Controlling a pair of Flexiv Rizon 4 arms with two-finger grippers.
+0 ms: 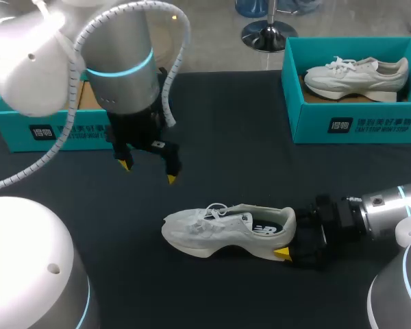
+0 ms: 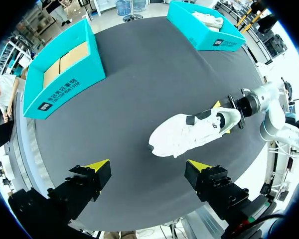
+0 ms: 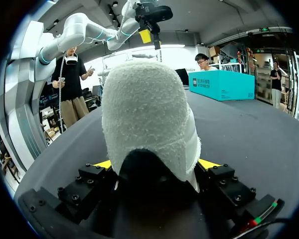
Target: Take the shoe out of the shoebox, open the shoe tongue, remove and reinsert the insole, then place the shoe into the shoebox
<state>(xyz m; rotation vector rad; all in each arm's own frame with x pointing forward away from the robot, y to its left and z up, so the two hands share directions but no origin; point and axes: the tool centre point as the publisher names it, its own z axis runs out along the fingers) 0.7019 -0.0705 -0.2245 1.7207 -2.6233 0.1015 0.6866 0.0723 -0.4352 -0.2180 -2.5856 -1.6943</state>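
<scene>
Looking down from the head view, you see the white shoe (image 1: 226, 229) standing on its sole on the black table (image 1: 246, 157), toe toward your left arm's side and heel toward the right. Its laces (image 1: 216, 211) lie loose over the tongue, and the dark insole (image 1: 264, 226) shows through the opening. Your right gripper (image 1: 291, 236) comes in low from the right and has the heel clamped. In the right wrist view its two yellow-tipped fingers (image 3: 103, 164) press against either side of the heel, with the shoe (image 3: 147, 119) filling the space ahead of them. Your left gripper (image 1: 148, 171) hangs above the table, well apart from the shoe, with its jaws spread wide and nothing between them. In the left wrist view the shoe (image 2: 189, 132) lies ahead of the left gripper (image 2: 147, 166), off toward one finger's side. There are two teal shoeboxes on the table. The left shoebox (image 1: 27, 133) sits at the far left behind your left arm, with its brown cardboard floor (image 2: 65, 62) showing. The right shoebox (image 1: 356, 123) sits at the far right and holds a second white shoe (image 1: 356, 75) lying across it. Both boxes are well apart from the gripped shoe.
</scene>
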